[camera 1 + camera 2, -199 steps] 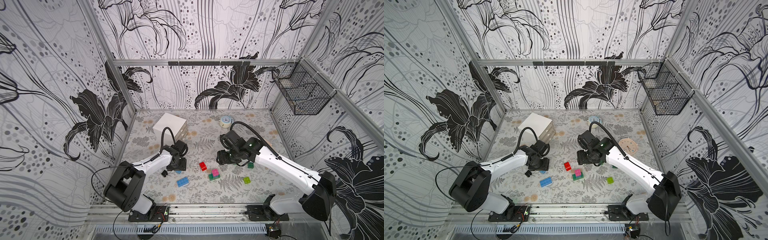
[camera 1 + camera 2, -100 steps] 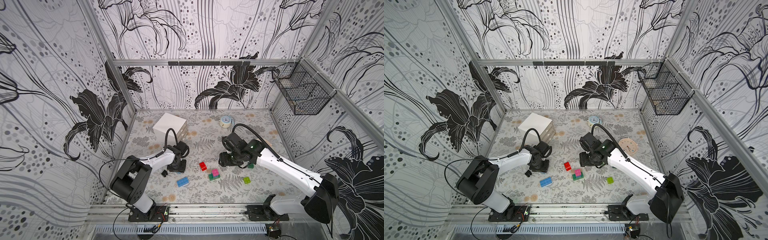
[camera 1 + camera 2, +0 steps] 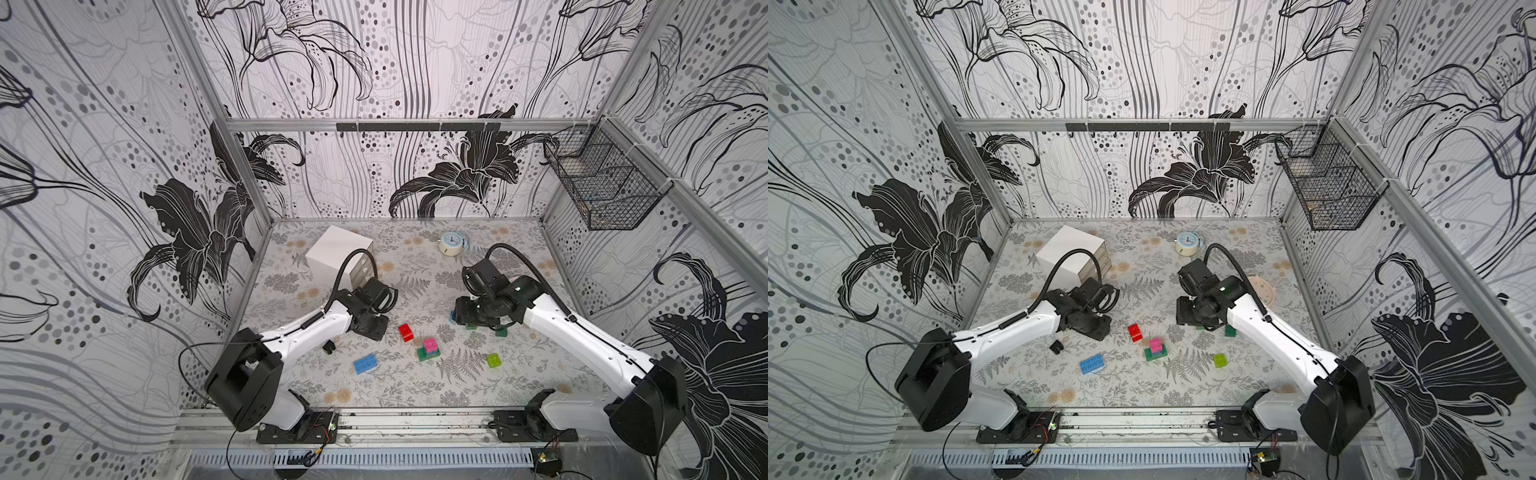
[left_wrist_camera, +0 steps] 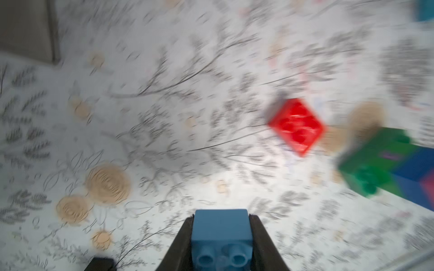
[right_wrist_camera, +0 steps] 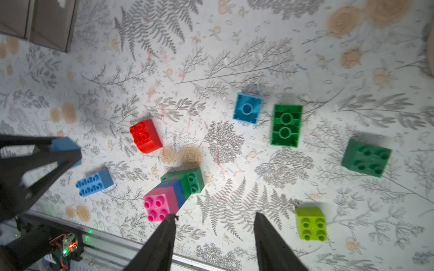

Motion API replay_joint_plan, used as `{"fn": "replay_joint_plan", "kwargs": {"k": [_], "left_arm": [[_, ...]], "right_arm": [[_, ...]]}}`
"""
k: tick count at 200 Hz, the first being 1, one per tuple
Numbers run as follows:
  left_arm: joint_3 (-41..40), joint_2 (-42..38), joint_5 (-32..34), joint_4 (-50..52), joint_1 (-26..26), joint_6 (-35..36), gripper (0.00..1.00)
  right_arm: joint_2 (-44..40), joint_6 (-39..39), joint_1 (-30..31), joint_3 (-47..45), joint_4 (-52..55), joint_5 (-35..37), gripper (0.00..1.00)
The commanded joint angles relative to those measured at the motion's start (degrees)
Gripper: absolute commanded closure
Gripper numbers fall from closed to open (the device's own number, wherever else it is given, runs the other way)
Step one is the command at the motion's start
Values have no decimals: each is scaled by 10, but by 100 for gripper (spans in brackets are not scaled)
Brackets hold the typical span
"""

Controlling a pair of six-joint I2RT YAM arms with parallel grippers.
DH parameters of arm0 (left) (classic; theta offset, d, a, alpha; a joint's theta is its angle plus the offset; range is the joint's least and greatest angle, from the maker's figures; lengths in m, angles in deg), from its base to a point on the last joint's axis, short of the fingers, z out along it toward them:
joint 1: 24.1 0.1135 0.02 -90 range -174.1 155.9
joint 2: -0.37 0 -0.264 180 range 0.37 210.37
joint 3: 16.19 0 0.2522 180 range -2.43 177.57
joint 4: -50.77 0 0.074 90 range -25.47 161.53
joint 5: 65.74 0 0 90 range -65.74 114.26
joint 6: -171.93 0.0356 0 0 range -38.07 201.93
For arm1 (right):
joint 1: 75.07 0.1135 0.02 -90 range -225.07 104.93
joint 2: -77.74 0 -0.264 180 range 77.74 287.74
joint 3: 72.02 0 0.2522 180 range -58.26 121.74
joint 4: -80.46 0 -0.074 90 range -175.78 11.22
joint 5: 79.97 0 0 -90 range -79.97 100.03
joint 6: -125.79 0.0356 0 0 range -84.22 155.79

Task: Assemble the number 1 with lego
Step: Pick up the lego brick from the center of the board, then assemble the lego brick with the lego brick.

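Note:
My left gripper (image 4: pixel 220 215) is shut on a blue lego brick (image 4: pixel 220 232), studs facing the camera; the right wrist view shows that brick (image 5: pixel 64 146) between its fingers too. In the right wrist view a red brick (image 5: pixel 145 136), a blue oblong brick (image 5: pixel 94 183), a pink-on-blue-on-green stack (image 5: pixel 164 204), a lime brick (image 5: pixel 311 224), a dark green brick (image 5: pixel 366 157) and two upturned bricks, light blue (image 5: pixel 247 109) and green (image 5: pixel 286 125), lie on the floor. My right gripper (image 5: pixel 215 214) hangs open above them, holding nothing. A black brick (image 3: pixel 329 347) lies by the left arm.
A white drawer box (image 3: pixel 340 257) stands at the back left and a round clock (image 3: pixel 451 243) at the back. A wire basket (image 3: pixel 602 187) hangs on the right wall. A round peach disc (image 3: pixel 1262 291) lies behind the right arm.
My left gripper has closed on the blue brick that lay beside it and is moving; its wrist view is blurred. The right gripper has drifted slightly to the right with its jaws a little narrower.

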Motion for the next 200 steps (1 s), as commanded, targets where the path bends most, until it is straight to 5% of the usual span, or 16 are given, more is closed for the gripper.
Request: {"fn": "replay_joint_plan", "kwargs": {"k": [1, 56, 96, 200], "left_arm": [[44, -17, -26, 6, -60, 106, 80], [257, 147, -3, 152, -169, 174, 80], [389, 262, 11, 246, -178, 163, 81], [451, 333, 7, 286, -175, 175, 81]], "right_arm": [[-30, -30, -41, -14, 26, -8, 44], [-107, -86, -189, -38, 68, -23, 45], [-136, -104, -227, -41, 92, -31, 45], [-151, -104, -227, -54, 93, -42, 46]]}}
